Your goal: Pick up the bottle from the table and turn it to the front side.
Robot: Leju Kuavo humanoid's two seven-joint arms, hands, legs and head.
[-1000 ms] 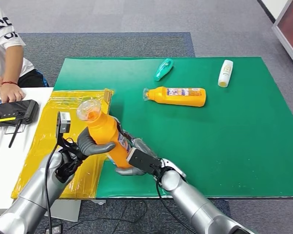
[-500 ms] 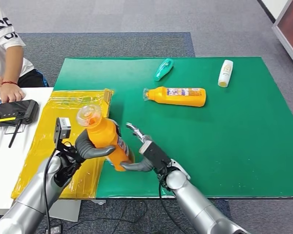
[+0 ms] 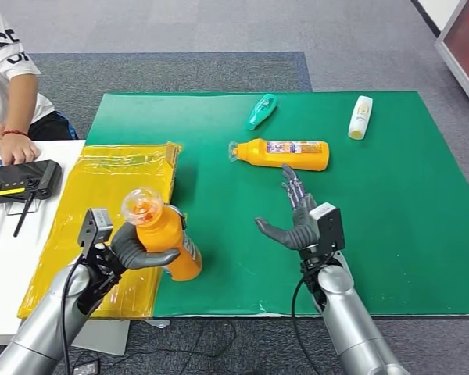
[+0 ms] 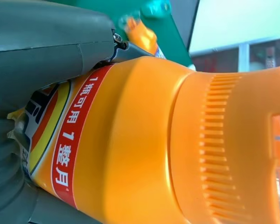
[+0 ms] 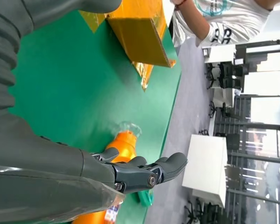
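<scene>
Held bottle [image 3: 164, 234]: orange, gripped around the body by left hand [image 3: 134, 246], raised over the seam between yellow sheet [image 3: 102, 203] and green mat [image 3: 338, 234], at about 7 o'clock on the mat. Clear cap tilted toward 11 o'clock, base toward 4 o'clock. Red label band facing the left wrist camera; front side not confirmed.

Right hand [image 3: 297, 223]: empty, fingers [image 3: 291, 187] spread, well apart from the held bottle, at 6 o'clock from second orange bottle [image 3: 282, 154] lying on the mat.

Step in hand, judged: rotation of the held bottle to present the front. Advised: firm wrap kept on the body, slow roll of the wrist, label checked before setting down, base kept above the mat to avoid a scrape. Risk: smooth plastic slipping in a loosened grip.

Surface: flat green mat, also carrying teal bottle [image 3: 262, 109] at 12 o'clock and white bottle [image 3: 360, 117] at 1 o'clock.

Room: grey carpet; person [image 3: 8, 70] seated at 10 o'clock, hand by black controller [image 3: 23, 181] on white table [image 3: 2, 266].
</scene>
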